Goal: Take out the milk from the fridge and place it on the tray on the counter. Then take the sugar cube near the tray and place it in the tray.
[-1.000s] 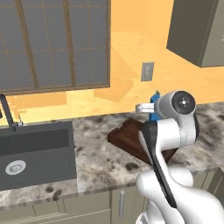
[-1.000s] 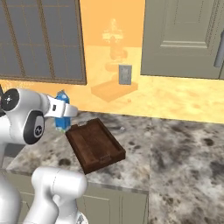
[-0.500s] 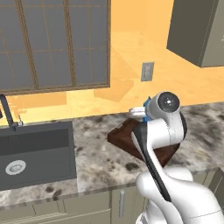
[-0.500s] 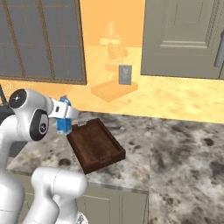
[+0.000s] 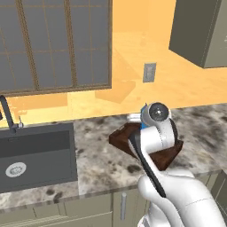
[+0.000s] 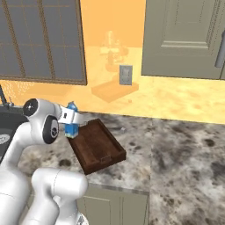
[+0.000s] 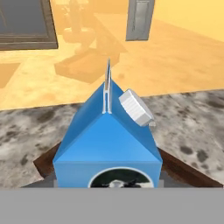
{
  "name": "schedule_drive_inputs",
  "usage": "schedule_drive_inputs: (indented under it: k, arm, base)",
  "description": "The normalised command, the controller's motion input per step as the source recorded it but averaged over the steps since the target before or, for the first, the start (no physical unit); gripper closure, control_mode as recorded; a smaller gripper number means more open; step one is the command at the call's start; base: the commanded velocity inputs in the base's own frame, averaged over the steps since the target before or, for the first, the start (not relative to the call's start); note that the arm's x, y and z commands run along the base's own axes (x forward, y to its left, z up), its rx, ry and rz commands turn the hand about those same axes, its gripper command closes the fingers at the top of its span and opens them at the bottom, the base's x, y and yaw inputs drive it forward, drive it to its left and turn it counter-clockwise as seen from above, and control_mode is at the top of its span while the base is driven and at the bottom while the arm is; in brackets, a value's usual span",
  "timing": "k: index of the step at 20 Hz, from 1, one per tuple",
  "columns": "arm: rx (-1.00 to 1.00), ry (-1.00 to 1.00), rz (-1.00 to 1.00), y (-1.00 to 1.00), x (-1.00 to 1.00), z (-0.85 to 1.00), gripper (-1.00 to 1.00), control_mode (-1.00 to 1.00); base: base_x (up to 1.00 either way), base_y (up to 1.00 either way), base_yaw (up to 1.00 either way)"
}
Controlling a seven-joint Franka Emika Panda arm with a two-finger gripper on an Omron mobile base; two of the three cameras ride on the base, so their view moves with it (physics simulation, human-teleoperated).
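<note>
Gripper [image 6: 74, 118] is closed about the milk [image 6: 71, 125], holding it above the far-left end of the tray [image 6: 99, 147] on the counter [image 6: 184, 162]. Seen from the hand, the carton [image 7: 107, 140] shows a blue gabled top, a ridged white cap and a round emblem. From the left base, the arm hides nearly all of it, leaving a blue sliver [image 5: 142, 126] over the tray [image 5: 124, 137]; a sink [image 5: 37, 155] lies further left.

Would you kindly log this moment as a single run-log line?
phase: carrying milk | gripper: shut on milk | milk: upright, above far-left end of tray | counter: tray resting on it | sugar cube: not made out
</note>
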Motion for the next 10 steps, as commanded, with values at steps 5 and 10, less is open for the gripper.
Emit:
schedule_drive_inputs:
  k: [5,10]
  arm:
    - [0.0,0.0,-0.04,0.0,0.56,-0.28,1.0,-1.0]
    - [0.0,0.13,-0.02,0.0,0.36,-0.14,1.0,-1.0]
  base:
    - [0.0,0.0,0.0]
    - [0.0,0.0,0.0]
